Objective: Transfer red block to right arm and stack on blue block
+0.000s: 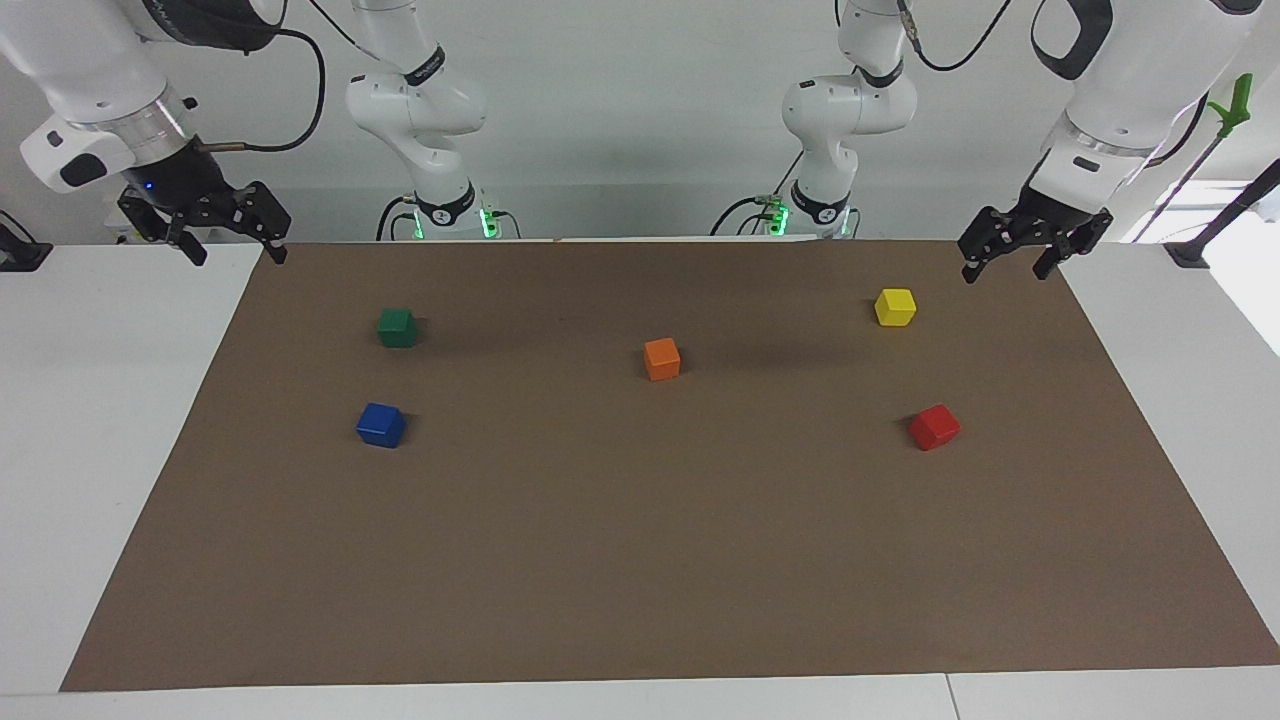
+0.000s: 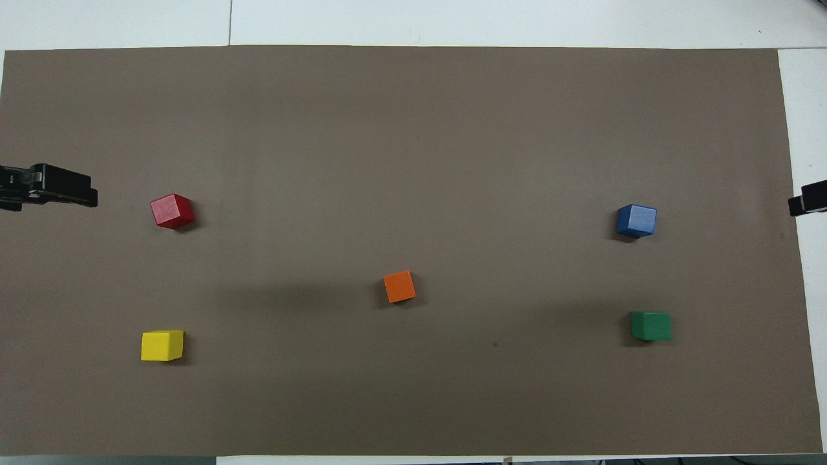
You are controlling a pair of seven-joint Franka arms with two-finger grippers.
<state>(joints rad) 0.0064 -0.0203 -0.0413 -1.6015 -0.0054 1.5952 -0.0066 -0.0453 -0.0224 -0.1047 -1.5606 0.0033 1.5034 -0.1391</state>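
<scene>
The red block [image 1: 934, 427] [image 2: 172, 211] lies on the brown mat toward the left arm's end. The blue block [image 1: 381, 425] [image 2: 636, 220] lies on the mat toward the right arm's end. My left gripper [image 1: 1005, 268] is open and empty, raised over the mat's corner at its own end, apart from the red block. Its tip shows in the overhead view [image 2: 64, 192]. My right gripper [image 1: 235, 252], with a blue light at its wrist, is open and empty over the mat's corner at its end. Only its tip shows in the overhead view [image 2: 807, 197].
An orange block [image 1: 662, 359] [image 2: 399, 287] sits mid-mat. A yellow block [image 1: 895, 307] [image 2: 162, 345] lies nearer to the robots than the red block. A green block [image 1: 397, 327] [image 2: 650, 325] lies nearer to the robots than the blue block. The mat [image 1: 640, 560] covers most of the white table.
</scene>
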